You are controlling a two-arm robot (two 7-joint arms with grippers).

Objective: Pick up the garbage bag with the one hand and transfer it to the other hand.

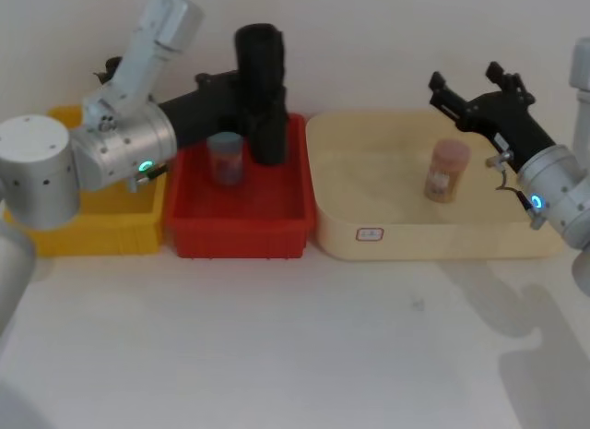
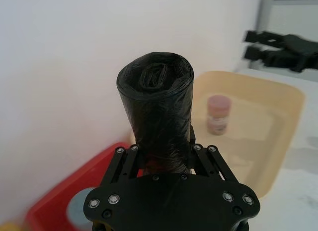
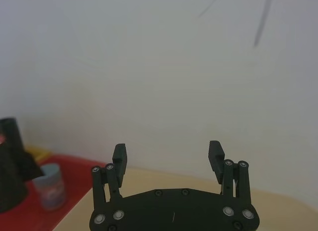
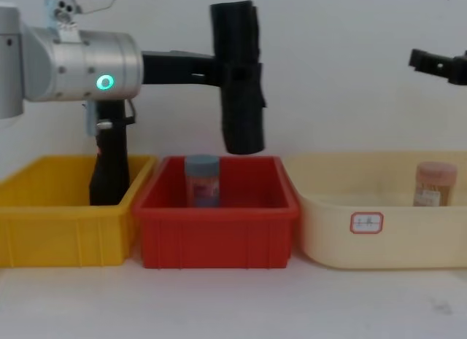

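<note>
The garbage bag (image 1: 261, 88), a thick black roll, stands upright in the air over the back of the red bin (image 1: 238, 240). My left gripper (image 1: 253, 89) is shut on its middle, reaching in sideways from the left. From the chest view the garbage bag (image 4: 239, 76) hangs with its lower end just above the bin's rim, held by the left gripper (image 4: 235, 73). The left wrist view looks along the garbage bag (image 2: 159, 112) clamped in the left gripper (image 2: 166, 154). My right gripper (image 1: 466, 78) is open over the beige tray (image 1: 442, 240), apart from the bag. Nothing sits between the fingers of the right gripper (image 3: 167, 150).
A blue-lidded jar (image 1: 226, 159) stands in the red bin below the bag. A pink-lidded jar (image 1: 447, 171) stands in the beige tray. A yellow bin (image 4: 44, 222) on the left holds a slimmer black roll (image 4: 109, 168). A white wall runs close behind the bins.
</note>
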